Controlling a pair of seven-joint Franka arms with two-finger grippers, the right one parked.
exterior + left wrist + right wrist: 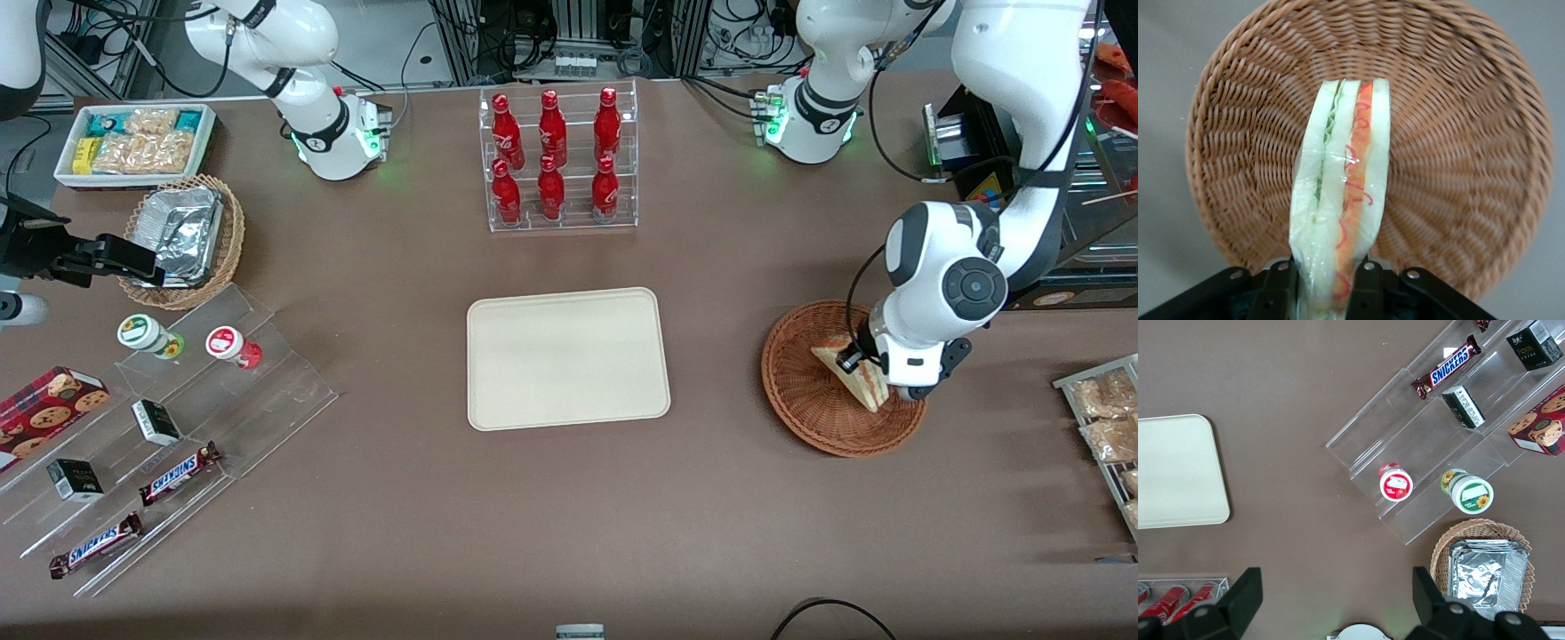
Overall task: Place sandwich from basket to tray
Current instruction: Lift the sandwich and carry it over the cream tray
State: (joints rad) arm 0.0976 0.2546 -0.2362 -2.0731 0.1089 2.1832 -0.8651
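The sandwich (pixel 1341 193), a wrapped wedge of pale bread with green and orange-red filling, stands on edge with my gripper (pixel 1328 283) shut on its end, one finger (pixel 1281 287) on each face. In the front view the sandwich (pixel 852 369) is above the reddish-brown wicker basket (pixel 805 391), and my gripper (pixel 876 384) is over the basket's side toward the working arm's end. The basket (pixel 1451 153) holds nothing else. The cream tray (pixel 567 357) lies flat mid-table with nothing on it, well toward the parked arm from the basket.
A clear rack of red bottles (pixel 556 160) stands farther from the front camera than the tray. Snack packets on a rack (pixel 1107 427) lie at the working arm's end. A tan basket with foil container (pixel 182 236), a white snack bin (pixel 138 142) and acrylic steps with snacks (pixel 160 427) are toward the parked arm's end.
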